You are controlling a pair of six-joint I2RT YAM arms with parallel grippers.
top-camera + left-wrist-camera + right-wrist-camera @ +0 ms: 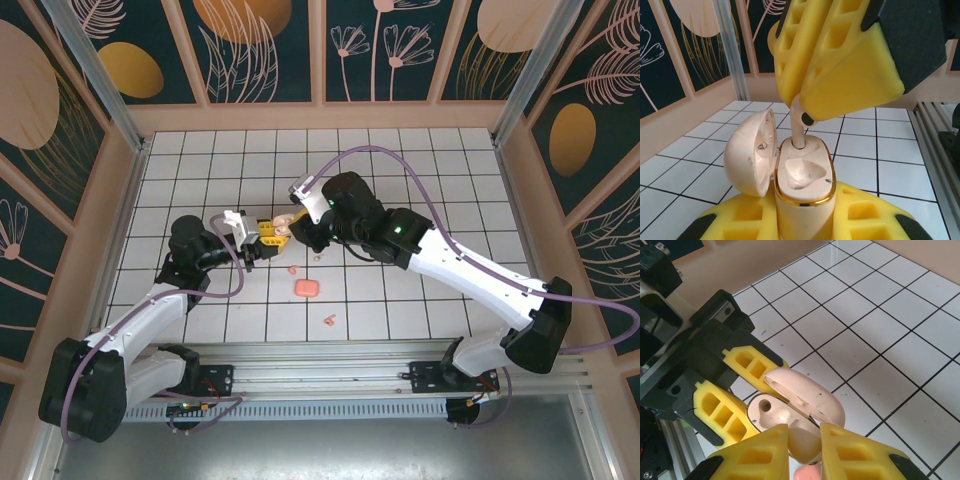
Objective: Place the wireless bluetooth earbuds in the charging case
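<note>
Left tool (802, 222) clamped on open cream case (805, 172), over the tabletop's (420, 180) middle. Right tool (804, 440) clamped on cream bud (798, 131), stem tip down in the case. Bud judged light, stiff, slick: hold the head's sides, gentle squeeze.

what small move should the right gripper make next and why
Probably ease the right gripper straight down a little. It holds the cream-white plastic earbud with its stem tip in the far socket of the open rounded cream charging case, which the left gripper grips; the bud's head sits above the socket, unseated.
</note>
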